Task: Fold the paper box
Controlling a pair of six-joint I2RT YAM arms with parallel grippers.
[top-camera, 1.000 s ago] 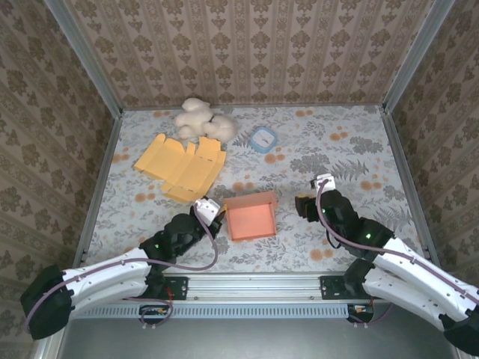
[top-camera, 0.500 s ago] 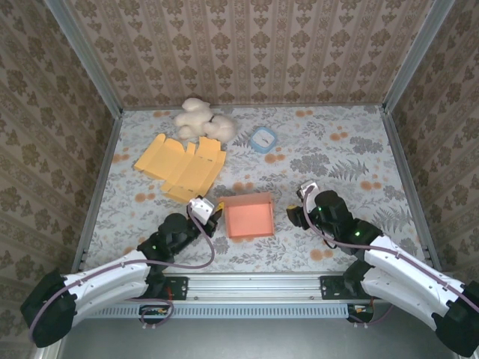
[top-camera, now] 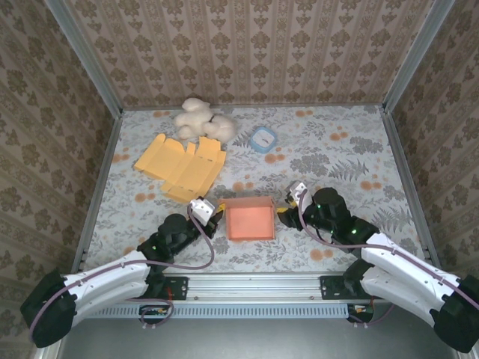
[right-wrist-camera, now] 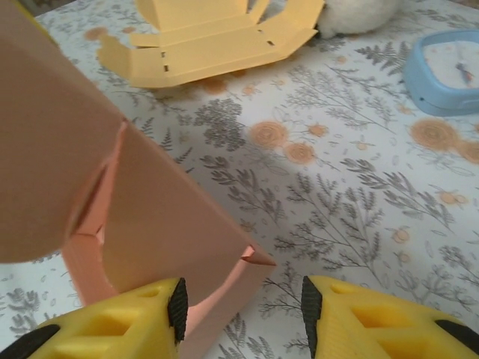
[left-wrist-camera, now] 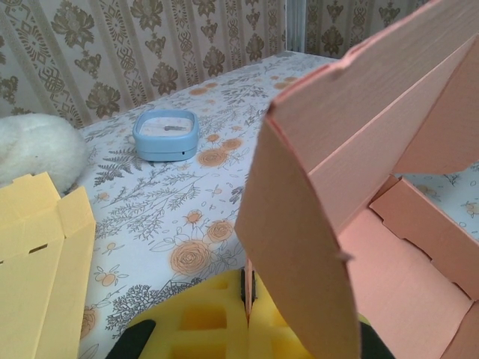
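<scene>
The paper box (top-camera: pixel 251 218) is salmon pink, partly folded with its walls up, and sits on the floral table near the front. My left gripper (top-camera: pixel 216 213) is shut on the box's left wall; in the left wrist view the thin wall edge is pinched between the yellow pads (left-wrist-camera: pixel 248 295), and the box (left-wrist-camera: pixel 359 187) rises to the right. My right gripper (top-camera: pixel 285 210) stands open at the box's right side. In the right wrist view a corner of the box (right-wrist-camera: pixel 150 202) lies between the fingers (right-wrist-camera: pixel 243 303), close to the left pad, with a gap to the right pad.
A flat yellow cardboard blank (top-camera: pixel 183 166) lies at the back left, with a white plush toy (top-camera: pixel 202 121) behind it. A small blue container (top-camera: pixel 263 139) sits at the back middle. Patterned walls enclose the table on three sides.
My right gripper has moved left up to the box's right side and its jaws have narrowed. The box has shifted slightly and looks squarer. The left gripper keeps its hold.
</scene>
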